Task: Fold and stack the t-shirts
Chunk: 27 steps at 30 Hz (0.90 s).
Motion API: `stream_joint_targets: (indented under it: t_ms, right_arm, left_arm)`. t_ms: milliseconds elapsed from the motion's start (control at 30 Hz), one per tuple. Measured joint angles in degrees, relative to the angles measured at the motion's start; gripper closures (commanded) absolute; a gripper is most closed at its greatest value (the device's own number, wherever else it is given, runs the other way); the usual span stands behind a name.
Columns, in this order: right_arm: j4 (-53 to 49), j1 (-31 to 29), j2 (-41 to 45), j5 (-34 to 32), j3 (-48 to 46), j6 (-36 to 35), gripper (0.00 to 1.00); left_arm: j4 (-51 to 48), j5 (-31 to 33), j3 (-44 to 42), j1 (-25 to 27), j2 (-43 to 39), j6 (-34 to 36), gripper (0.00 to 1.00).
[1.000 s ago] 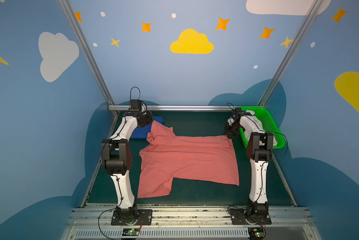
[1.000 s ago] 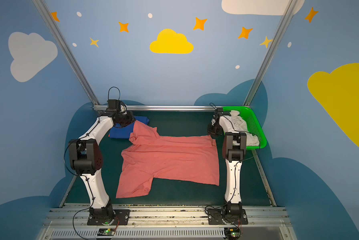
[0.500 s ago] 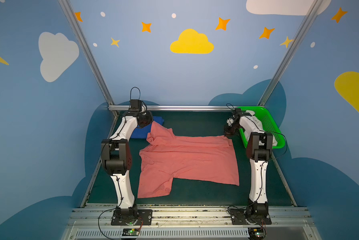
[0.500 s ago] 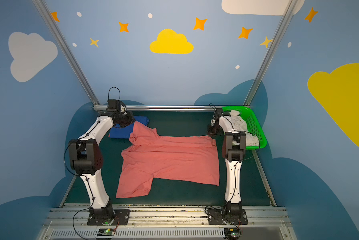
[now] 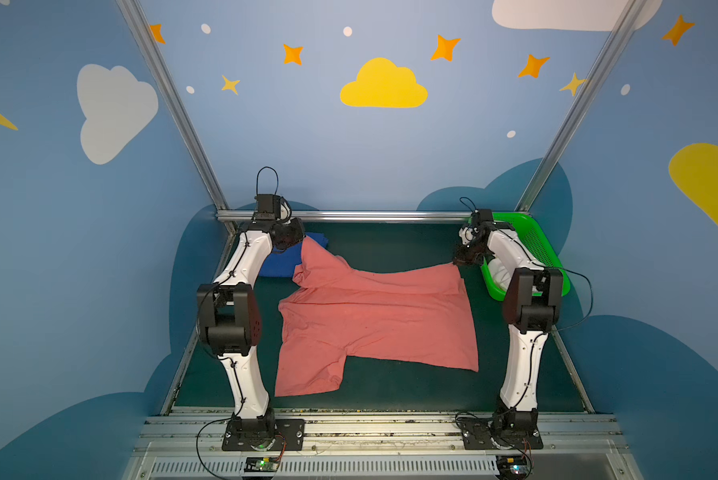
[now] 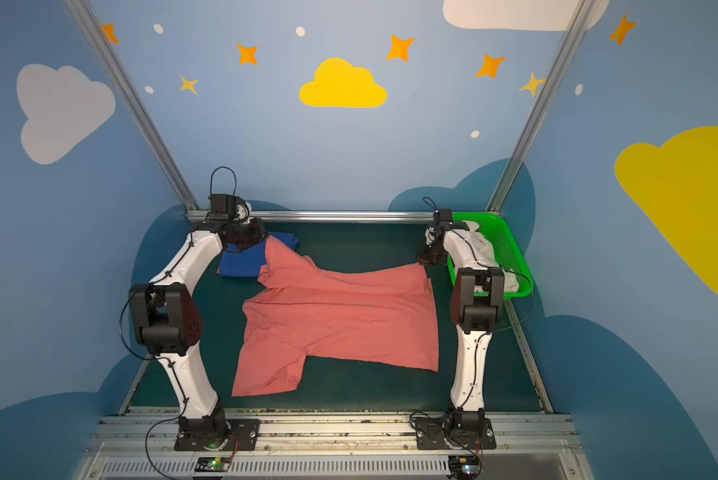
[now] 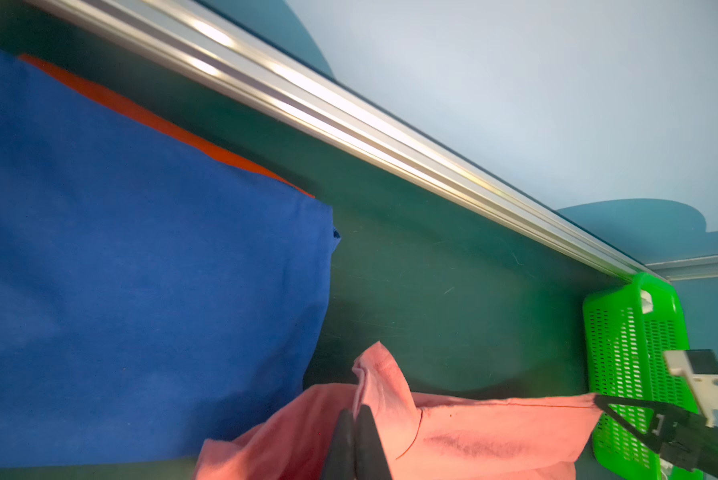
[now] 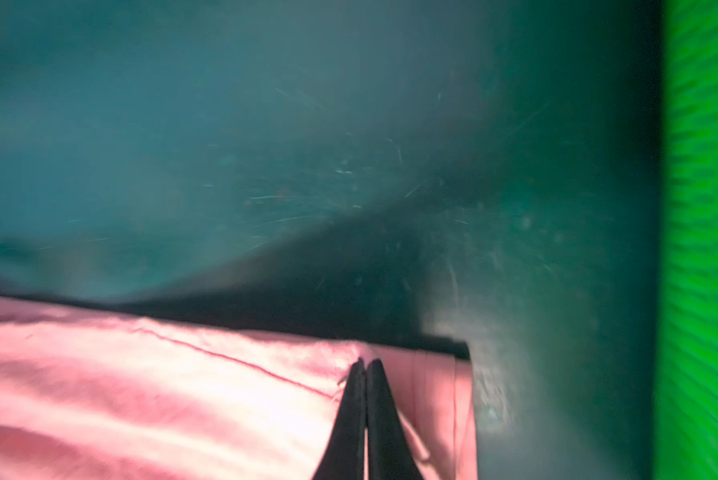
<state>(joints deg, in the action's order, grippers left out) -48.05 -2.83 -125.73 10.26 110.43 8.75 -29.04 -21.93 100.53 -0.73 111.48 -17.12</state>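
pink shirt (image 5: 374, 316) lies spread across the middle of the green table (image 5: 390, 245), one sleeve pointing to the near edge, btm hem on the right. its far edge is lifted at both ends and sags btwn them. left gripper (image 7: 355, 409) is pinched tight on the far-left corner of the pink shirt, up by the shoulder; cloth bunches above the tips in the left wrist view. right gripper (image 8: 365, 361) is clamped closed on the far-right hem corner, fabric caught btwn the two black tips, w/ that corner raised off the table. in both top views this gripper sits just beside the green basket (image 5: 536, 241) at the far-right corner. white shirt (image 6: 487, 248) lies crumpled inside the basket, partly hidden by the right arm. blue shirt (image 7: 141, 291) lies folded flat at the far left, near the metal rail (image 7: 349, 116), on top of an orange shirt (image 7: 141, 113), only a thin strip of which shows along one edge. the lifted pink corner overlaps the blue shirt's edge in the top views; whether they touch, can't tell.
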Motion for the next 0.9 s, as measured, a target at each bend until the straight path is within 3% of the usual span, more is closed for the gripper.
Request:
stream_joint_targets:
  t_ms: [533,900]
  right_arm:
    - [7.6,-0.4,19.0,-1.5,-27.3,0.7,1.0]
    - [13.3,-1.1,31.3,-3.6,-42.7,3.5,1.0]
  left_arm:
    - [6.9,-1.1,-21.8,0.0,-15.9,0.9,0.95]
    - [11.6,1.7,-37.6,0.1,-26.4,0.5,0.95]
